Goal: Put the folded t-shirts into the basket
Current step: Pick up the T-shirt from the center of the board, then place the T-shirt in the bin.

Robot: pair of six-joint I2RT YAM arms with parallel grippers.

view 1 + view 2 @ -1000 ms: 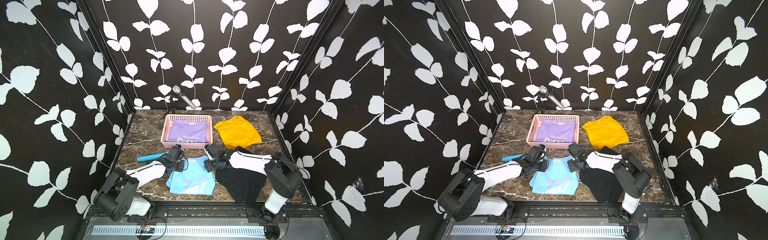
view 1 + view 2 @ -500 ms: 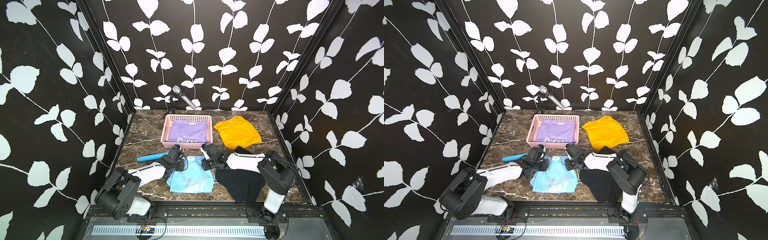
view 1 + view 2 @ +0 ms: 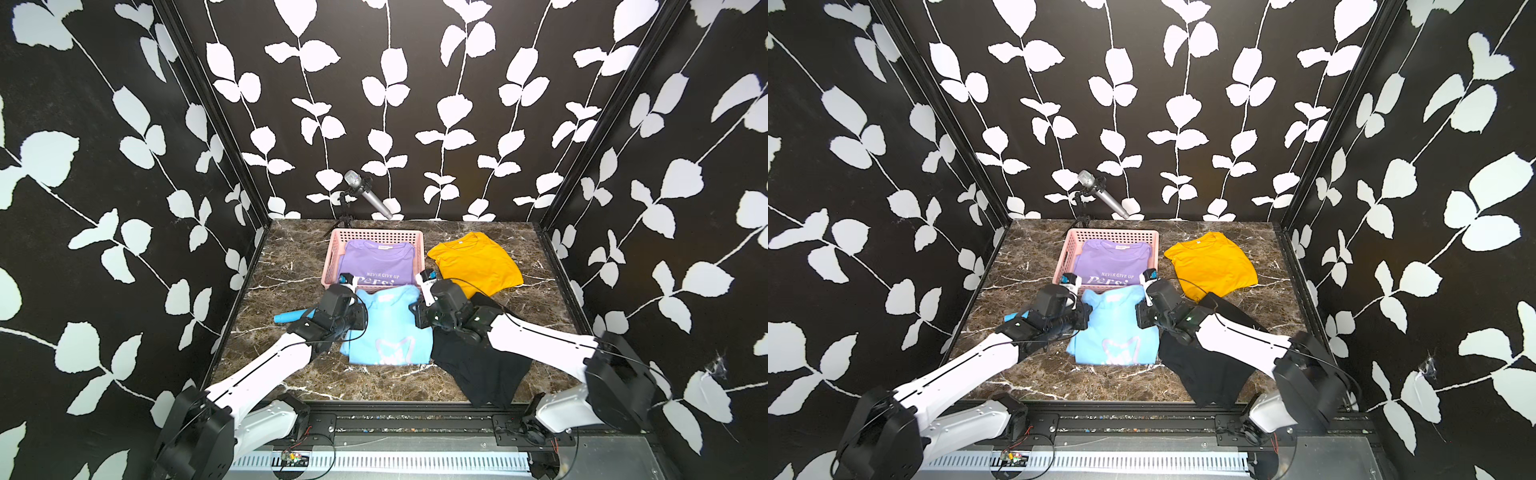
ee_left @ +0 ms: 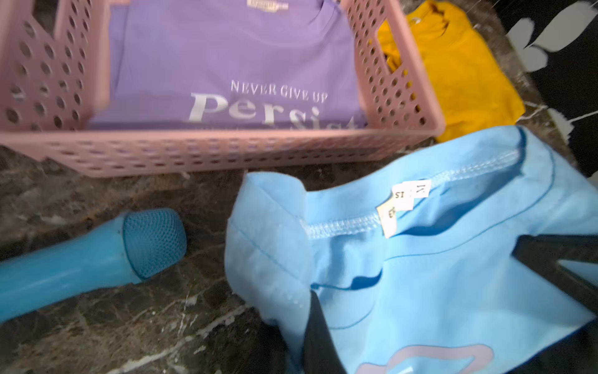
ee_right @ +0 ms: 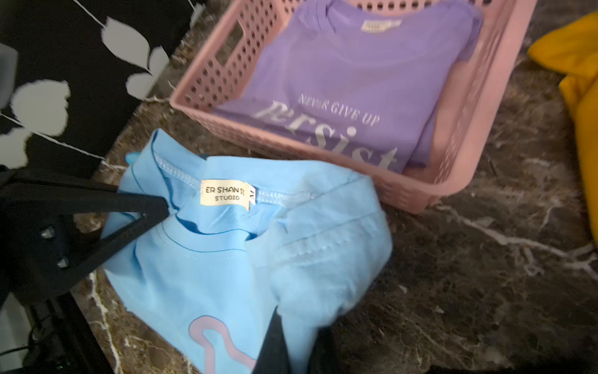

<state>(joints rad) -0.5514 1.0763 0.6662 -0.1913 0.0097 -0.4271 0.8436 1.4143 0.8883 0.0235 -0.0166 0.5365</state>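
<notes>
1. Two grippers work one garment. The left gripper (image 3: 365, 308) and the right gripper (image 3: 415, 309) each pinch a shoulder corner of the light blue folded cotton t-shirt with a pink print (image 3: 386, 332). Both wrist views show the jaws clamped on bunched fabric.
2. The symmetric two-corner hold is likely meant to keep the fold square for a carry over the low wall.
3. The blue shirt is held up off the brown marble tabletop (image 3: 374, 382). Its collar end is just beside the near wall of the shallow pink perforated plastic basket (image 3: 330, 261), not inside it.
4. Its collar points at the basket and its hem points toward the robot. The long axis runs near-to-far, in line with the basket's short side.
5. The lilac folded t-shirt with white "Persist" text (image 3: 376, 259) covers the basket floor, collar toward the back wall, on the same axis. The blue shirt would stack on top.
6. The plain mustard-yellow folded t-shirt (image 3: 473, 266) lies just beside the basket's right side. The plain black folded t-shirt (image 3: 478, 368) lies partly under the right arm. Neither is held.
7. The small blue plastic microphone-shaped cylinder (image 4: 97, 255) lies near the left gripper, apart from the blue shirt. It is not a task item.
</notes>
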